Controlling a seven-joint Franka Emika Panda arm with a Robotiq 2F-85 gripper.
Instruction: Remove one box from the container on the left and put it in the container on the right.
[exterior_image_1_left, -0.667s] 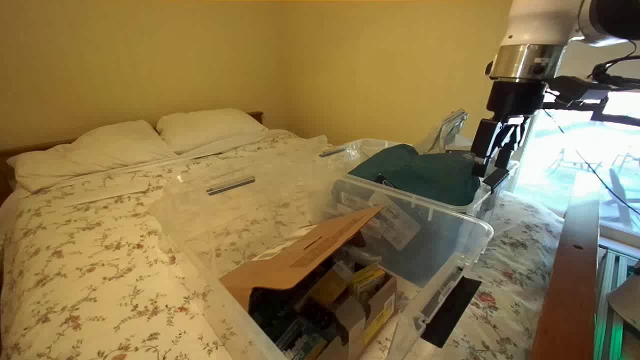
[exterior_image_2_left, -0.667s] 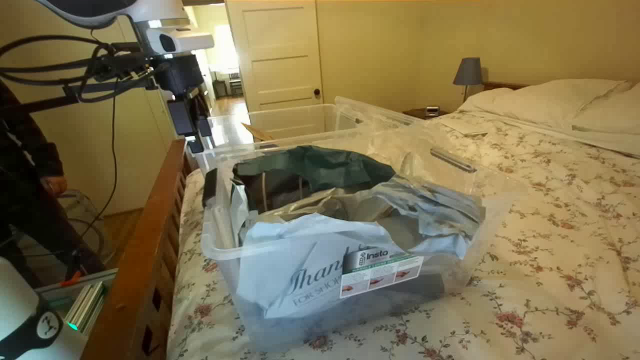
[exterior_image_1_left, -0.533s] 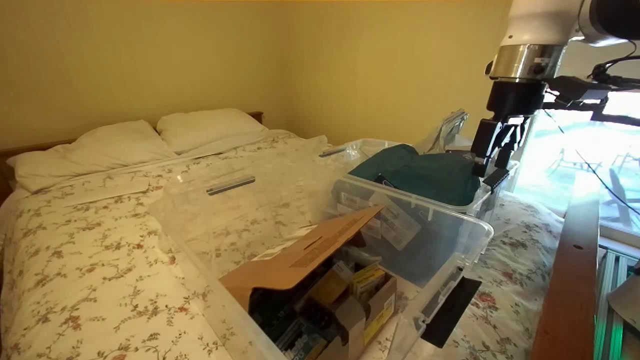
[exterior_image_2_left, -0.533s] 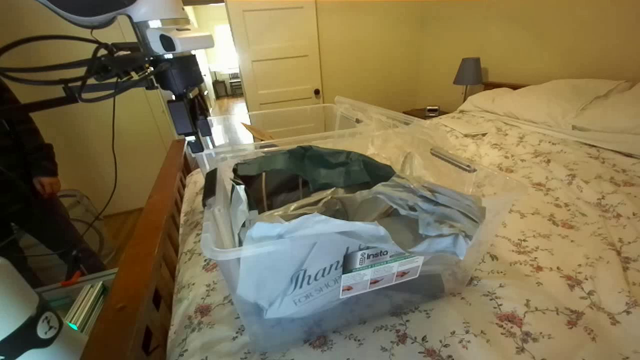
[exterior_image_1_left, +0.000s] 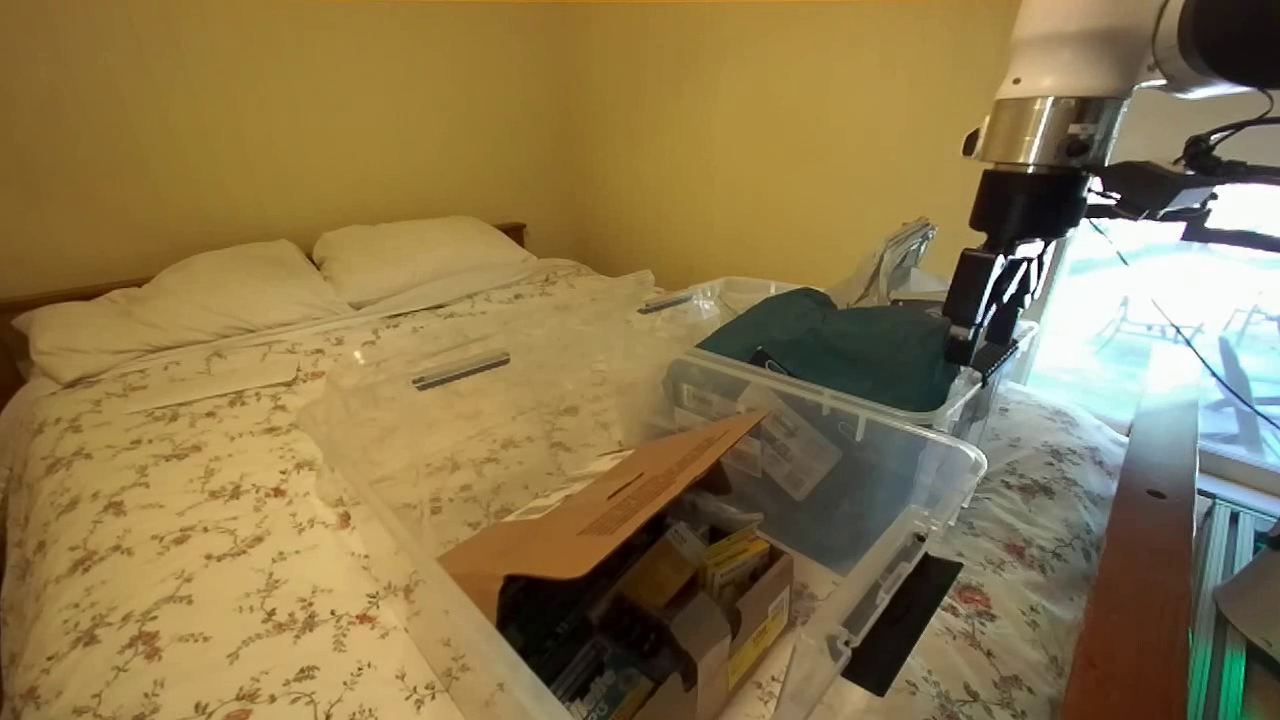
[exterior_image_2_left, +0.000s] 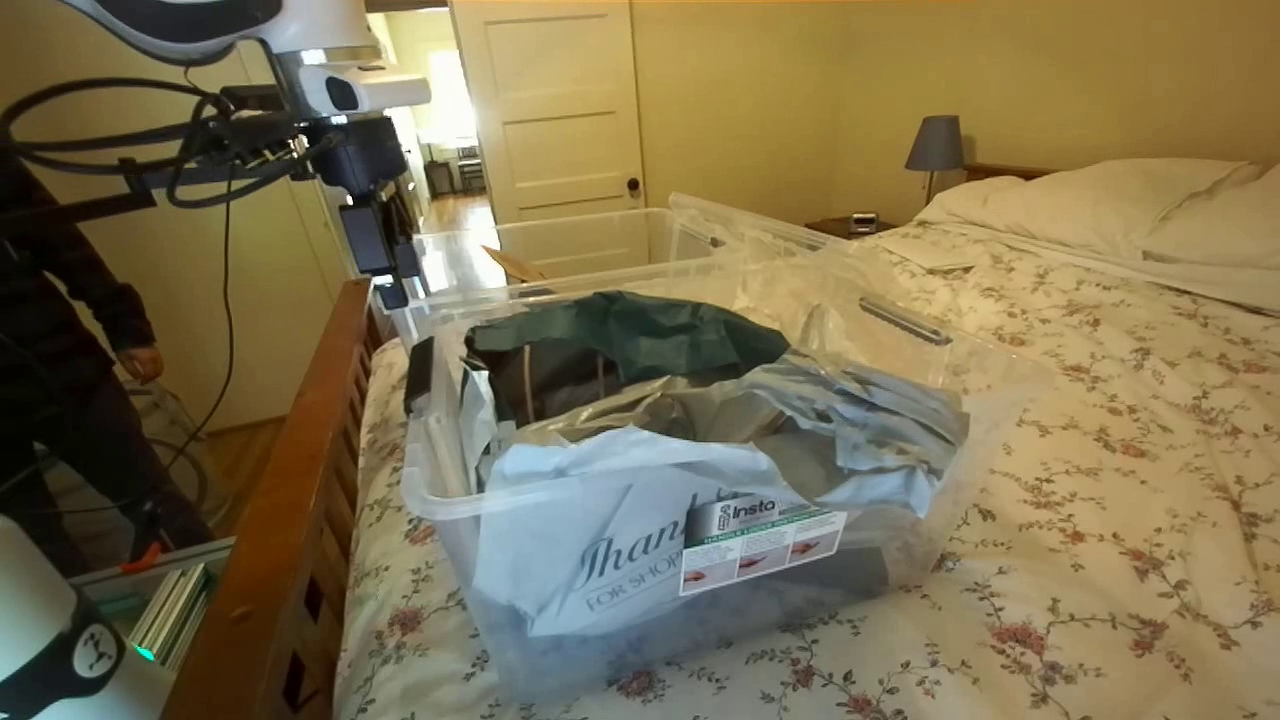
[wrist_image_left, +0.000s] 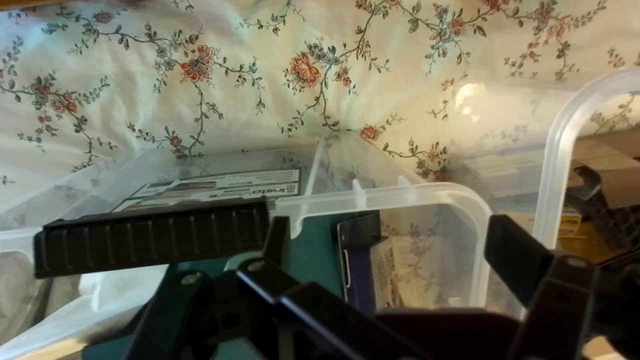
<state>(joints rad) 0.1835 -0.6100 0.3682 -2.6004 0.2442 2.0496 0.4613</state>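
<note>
Wrist view is showing the gripper (wrist_image_left: 392, 245), fingers spread wide, hanging near a corner of the clear container (wrist_image_left: 425, 193) holding green material (wrist_image_left: 315, 252). A purple-sided box (wrist_image_left: 362, 282) is sitting inside, beside this material. In an exterior view, an open cardboard box (exterior_image_1_left: 600, 525) is resting in the neighbouring container (exterior_image_1_left: 882, 572).

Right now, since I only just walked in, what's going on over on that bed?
A white robot arm with black jaws hangs at one corner of a clear plastic tub holding dark green wrapping and a pale printed bag. The jaws are open and grip nothing. Beside that tub on the floral bedspread, another clear plastic tub holds an open brown cardboard box full of smaller packages. A person in dark clothes stands nearby.
</note>
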